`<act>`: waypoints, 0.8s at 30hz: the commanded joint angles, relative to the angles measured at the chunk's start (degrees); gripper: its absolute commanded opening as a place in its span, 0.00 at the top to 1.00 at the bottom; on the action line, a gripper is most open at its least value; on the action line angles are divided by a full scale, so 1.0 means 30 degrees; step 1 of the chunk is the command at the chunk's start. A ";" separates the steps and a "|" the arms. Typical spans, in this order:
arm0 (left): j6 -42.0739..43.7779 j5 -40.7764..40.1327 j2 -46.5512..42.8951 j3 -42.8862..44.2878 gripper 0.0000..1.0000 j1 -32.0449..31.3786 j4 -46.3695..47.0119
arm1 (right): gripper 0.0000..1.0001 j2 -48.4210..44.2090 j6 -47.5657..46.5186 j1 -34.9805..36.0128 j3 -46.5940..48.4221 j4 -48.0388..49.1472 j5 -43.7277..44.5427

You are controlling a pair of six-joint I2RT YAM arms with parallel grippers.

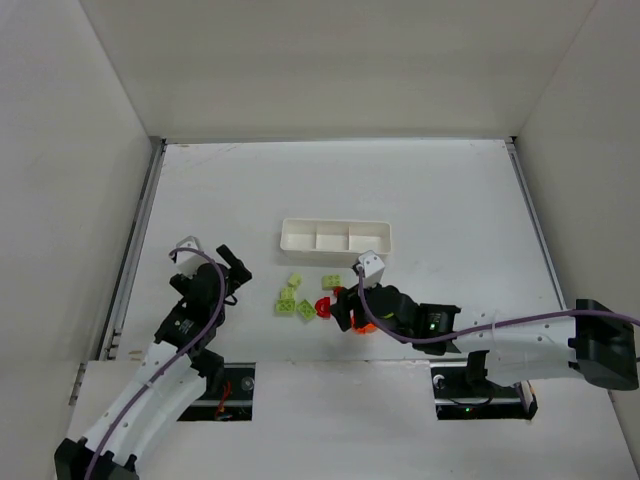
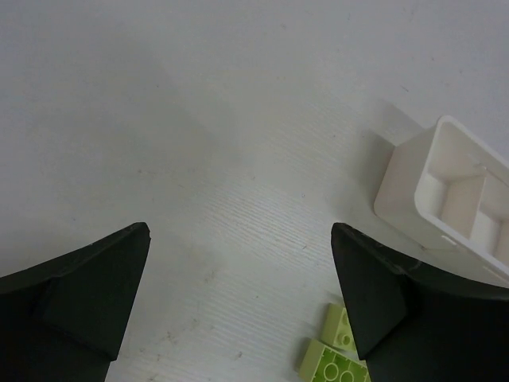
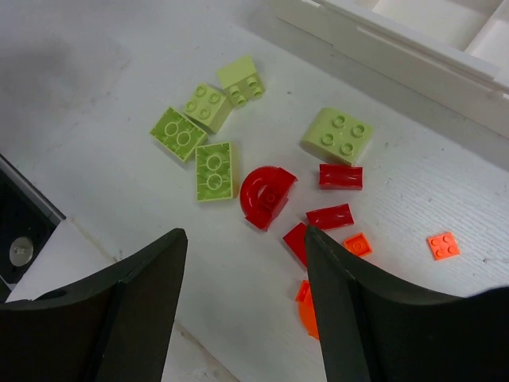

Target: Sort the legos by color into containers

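The white three-compartment tray [image 1: 335, 236] lies mid-table with nothing showing in its compartments. Just in front of it lie the legos: several yellow-green bricks [image 1: 290, 298], a red arch [image 1: 323, 307] and orange pieces [image 1: 364, 326]. My right gripper [image 1: 343, 308] is open and empty, low over the red and orange pieces. In the right wrist view the gripper [image 3: 245, 232] sits just below the red arch [image 3: 266, 195], with red bricks [image 3: 330, 216], orange plates [image 3: 443, 245] and yellow-green bricks [image 3: 215, 169] around it. My left gripper [image 1: 240, 268] is open and empty, left of the pile. Its wrist view [image 2: 238, 239] shows two yellow-green bricks [image 2: 338, 326].
White enclosure walls stand on three sides, with a metal rail [image 1: 135, 250] along the table's left edge. The tray's end [image 2: 445, 191] shows at the right of the left wrist view. The tray's long wall [image 3: 398, 40] runs across the top of the right wrist view.
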 commanded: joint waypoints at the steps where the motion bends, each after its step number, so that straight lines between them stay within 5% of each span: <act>1: -0.0179 -0.0152 -0.0396 0.0502 0.00 -0.0112 0.1912 | 0.34 0.0075 -0.0204 -0.0024 0.0602 0.1121 -0.0149; 4: -0.0210 0.0169 -0.0720 0.0356 0.00 -0.0052 0.2558 | 0.46 0.0163 -0.0291 -0.0024 0.0631 0.1267 -0.0324; 8: -0.0385 -0.0035 -0.0722 -0.0113 0.00 -0.0257 0.3817 | 0.73 0.0456 -0.0145 -0.0024 0.0807 0.1122 -0.0938; 11: -0.0882 -0.0006 -0.0867 -0.0843 0.00 -0.0521 0.4958 | 0.82 0.1127 -0.0203 -0.0024 0.1185 0.1122 -0.1728; 15: -0.2113 -0.0355 -0.1423 -0.2307 0.00 -0.1106 0.6745 | 0.81 0.2562 -0.0144 -0.0024 0.2065 0.0886 -0.2463; 24: -0.4338 -0.2349 -0.1076 -0.3190 0.03 -0.2660 0.8007 | 0.56 0.7863 -0.1257 -0.0053 0.5491 0.1003 -0.2961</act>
